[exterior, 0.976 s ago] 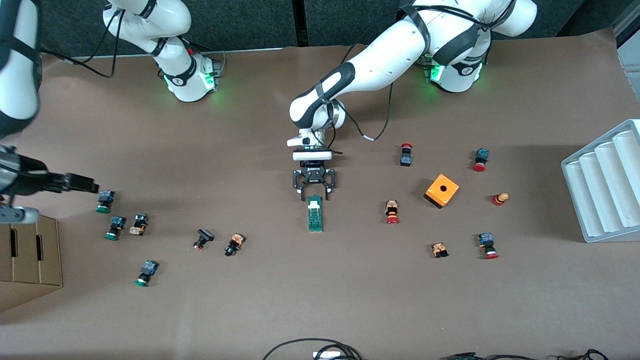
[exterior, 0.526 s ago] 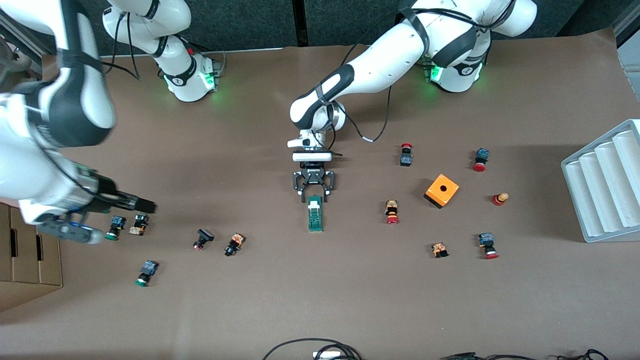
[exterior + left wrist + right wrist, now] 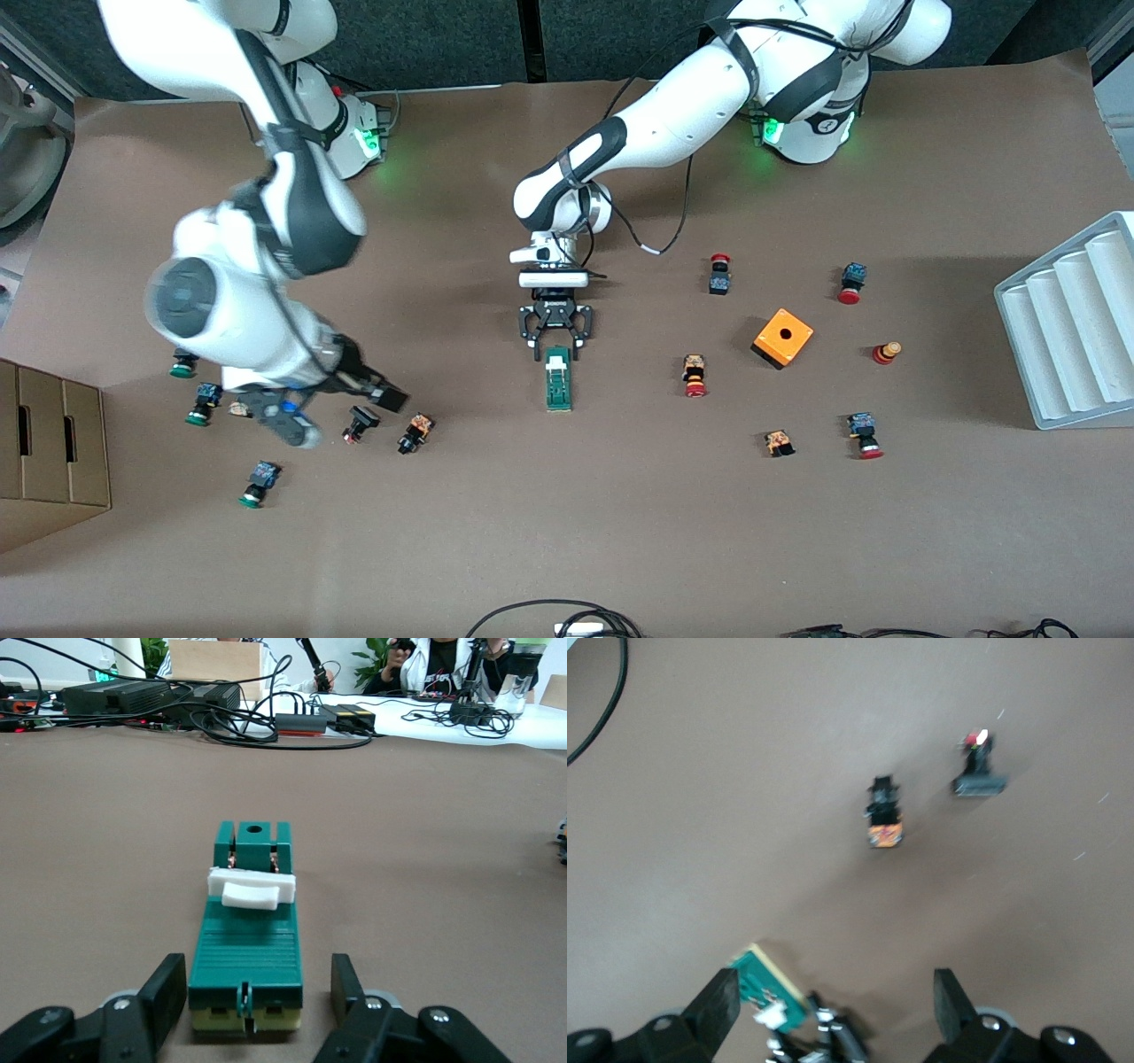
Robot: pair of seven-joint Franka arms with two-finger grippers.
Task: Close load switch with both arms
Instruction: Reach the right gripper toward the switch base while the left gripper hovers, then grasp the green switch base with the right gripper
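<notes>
The load switch (image 3: 558, 378) is a narrow green block with a white sliding piece and lies at the table's middle. My left gripper (image 3: 556, 347) is low at the switch's end farther from the front camera. It is open, one finger on each side of that end with small gaps. In the left wrist view the switch (image 3: 252, 930) sits between the fingers (image 3: 173, 1001). My right gripper (image 3: 386, 396) is open and empty, up in the air over two push-buttons (image 3: 360, 423). The right wrist view shows the switch (image 3: 766, 997) past that open gripper (image 3: 833, 1005).
Several push-buttons lie scattered toward both ends of the table. An orange cube box (image 3: 783, 338) and a white ribbed rack (image 3: 1072, 328) stand toward the left arm's end. A cardboard box (image 3: 49, 443) stands at the right arm's end. Cables (image 3: 567, 620) lie at the near edge.
My right arm has swung from its end of the table toward the middle, and its gripper is now over the push-buttons near the switch. The left gripper and the switch have not moved.
</notes>
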